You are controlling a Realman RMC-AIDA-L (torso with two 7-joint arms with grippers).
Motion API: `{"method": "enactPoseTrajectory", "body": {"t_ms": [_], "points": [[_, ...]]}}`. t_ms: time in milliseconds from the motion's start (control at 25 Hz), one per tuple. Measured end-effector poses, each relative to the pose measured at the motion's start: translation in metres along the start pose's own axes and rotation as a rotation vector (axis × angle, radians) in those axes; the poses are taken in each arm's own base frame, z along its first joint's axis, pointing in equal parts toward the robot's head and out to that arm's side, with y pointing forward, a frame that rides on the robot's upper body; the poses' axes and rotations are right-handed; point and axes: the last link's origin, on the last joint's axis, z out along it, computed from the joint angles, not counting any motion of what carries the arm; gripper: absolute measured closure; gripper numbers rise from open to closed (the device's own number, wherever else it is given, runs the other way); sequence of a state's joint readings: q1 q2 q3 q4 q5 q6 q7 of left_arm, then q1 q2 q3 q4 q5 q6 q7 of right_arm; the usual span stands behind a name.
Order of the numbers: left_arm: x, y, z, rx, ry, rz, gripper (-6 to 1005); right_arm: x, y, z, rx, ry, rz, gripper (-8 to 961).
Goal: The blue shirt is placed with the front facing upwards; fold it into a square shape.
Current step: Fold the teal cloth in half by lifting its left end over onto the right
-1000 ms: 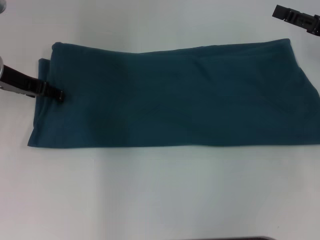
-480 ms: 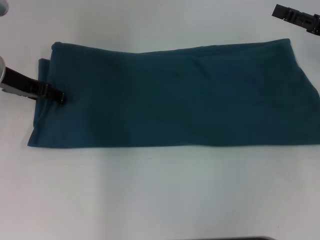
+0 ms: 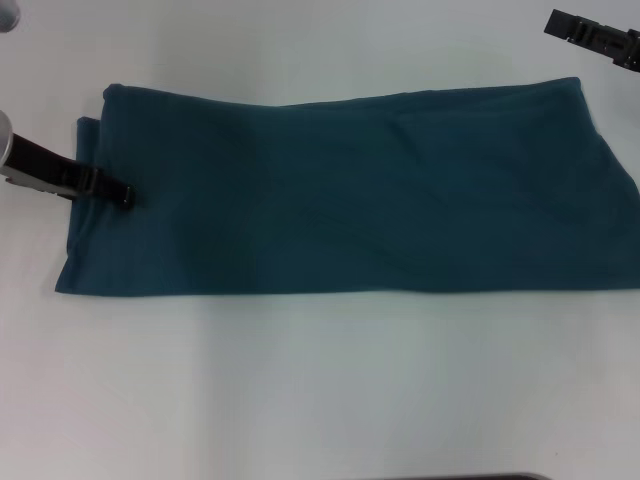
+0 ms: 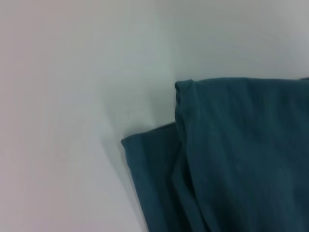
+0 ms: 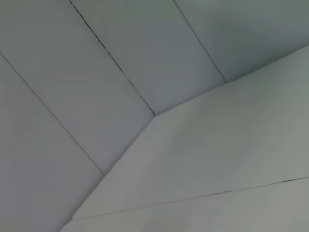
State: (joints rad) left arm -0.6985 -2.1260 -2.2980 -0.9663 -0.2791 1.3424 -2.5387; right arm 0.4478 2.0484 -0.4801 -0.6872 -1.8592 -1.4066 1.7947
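Shirt (image 3: pixel 350 190) folded lengthwise, plain side up; left hand (image 3: pixel 122 194) at edge.

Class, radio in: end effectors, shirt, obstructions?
Left end effector at blue shirt left edge. Right end effector parked far right. Shirt a long band, not square. No obstructions.

Left arm low at the left edge, right arm raised at the far right corner.

The left gripper (image 3: pixel 122 193) reaches in from the left side of the head view, its dark fingers pointing steeply down and a little to the right, with the silver wrist behind them at the frame's edge. The right gripper (image 3: pixel 562 24) shows only as a dark fingered tip in the upper right corner, pointing left, apart from the left arm. Neither wrist view shows its own fingers.
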Motion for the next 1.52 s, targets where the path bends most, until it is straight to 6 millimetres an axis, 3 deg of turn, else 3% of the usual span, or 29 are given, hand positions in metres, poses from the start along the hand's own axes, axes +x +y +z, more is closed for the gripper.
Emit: {"method": "enactPoseTrajectory", "body": {"t_ms": [1080, 1520], "points": [[0.008, 0.017, 0.0, -0.027, -0.018, 0.065, 202, 0.0, 0.0, 0.0, -0.003, -0.001, 0.0, 243], [0.01, 0.01, -0.003, -0.006, -0.01, 0.055, 201, -0.001, 0.0, 0.0, -0.001, -0.002, 0.0, 243]]}}
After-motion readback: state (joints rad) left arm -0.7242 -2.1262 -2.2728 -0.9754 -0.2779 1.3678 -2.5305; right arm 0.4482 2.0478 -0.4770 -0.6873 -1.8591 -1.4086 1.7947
